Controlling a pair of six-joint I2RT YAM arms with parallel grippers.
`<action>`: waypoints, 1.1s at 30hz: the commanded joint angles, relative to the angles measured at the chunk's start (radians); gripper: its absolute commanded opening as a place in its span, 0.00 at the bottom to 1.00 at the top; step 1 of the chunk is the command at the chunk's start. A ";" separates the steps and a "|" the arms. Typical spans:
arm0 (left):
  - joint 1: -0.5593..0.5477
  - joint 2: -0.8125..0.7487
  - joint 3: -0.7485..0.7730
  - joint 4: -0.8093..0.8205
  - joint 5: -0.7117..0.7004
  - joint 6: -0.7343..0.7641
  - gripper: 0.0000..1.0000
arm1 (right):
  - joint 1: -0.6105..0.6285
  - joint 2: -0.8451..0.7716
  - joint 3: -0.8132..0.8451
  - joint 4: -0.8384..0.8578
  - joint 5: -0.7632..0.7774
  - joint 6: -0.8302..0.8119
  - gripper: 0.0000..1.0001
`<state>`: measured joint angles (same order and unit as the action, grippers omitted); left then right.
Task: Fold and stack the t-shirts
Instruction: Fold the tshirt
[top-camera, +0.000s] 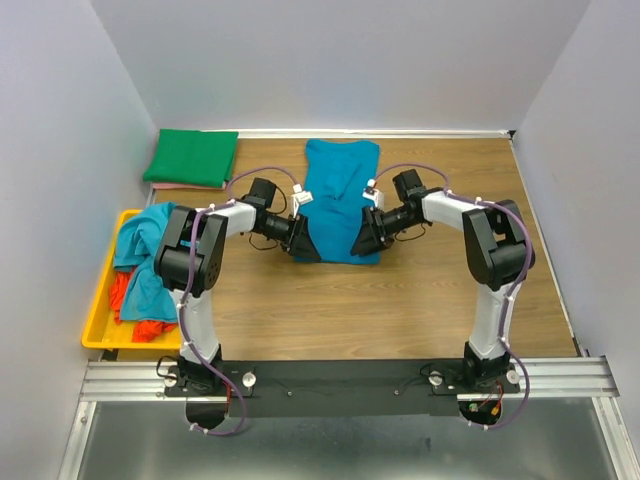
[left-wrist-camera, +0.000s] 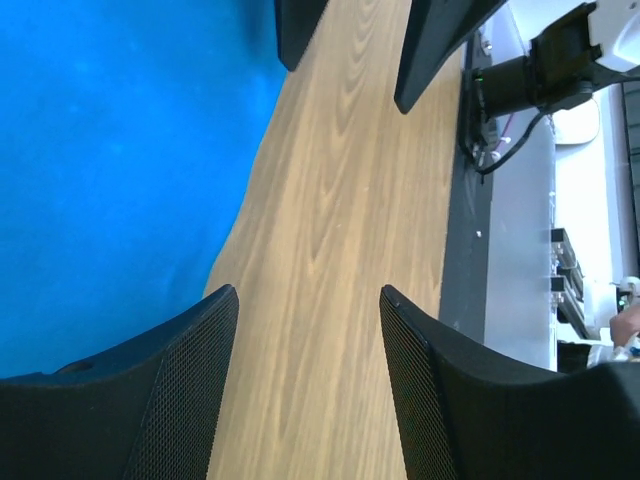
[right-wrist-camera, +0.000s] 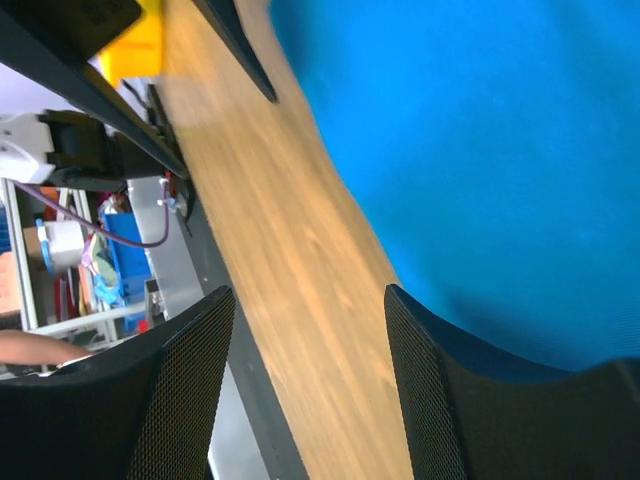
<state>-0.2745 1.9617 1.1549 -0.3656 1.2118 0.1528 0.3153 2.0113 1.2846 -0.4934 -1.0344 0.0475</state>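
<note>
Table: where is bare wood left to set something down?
Bare wood lies between the blue t-shirt and the arms' bases, and beside the right wall. Crowded: yellow tray and green t-shirt at left; left end effector and right end effector flank the blue t-shirt.

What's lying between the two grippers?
The near end of the flat blue t-shirt, flanked by the left gripper and right gripper, seen in top view.

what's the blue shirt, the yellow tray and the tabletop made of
Blue shirt: soft matte cloth, probably cotton knit; it lies limp with gentle creases.
Yellow tray: smooth moulded plastic, by its even colour and raised rim.
Tabletop: matte wood grain shows; solid wood or laminate cannot be told.
</note>
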 joint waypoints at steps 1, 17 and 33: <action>0.018 0.066 0.000 -0.019 -0.043 0.033 0.66 | -0.013 0.072 -0.025 -0.030 0.052 -0.040 0.68; 0.064 -0.122 0.113 -0.363 -0.187 0.491 0.59 | -0.047 -0.162 0.047 -0.228 0.187 -0.365 0.56; -0.101 -0.373 -0.187 -0.036 -0.572 0.970 0.49 | 0.157 -0.356 -0.212 0.061 0.634 -0.836 0.42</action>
<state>-0.3431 1.6154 1.0317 -0.4892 0.7284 0.9821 0.4412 1.6615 1.1164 -0.5362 -0.5041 -0.6815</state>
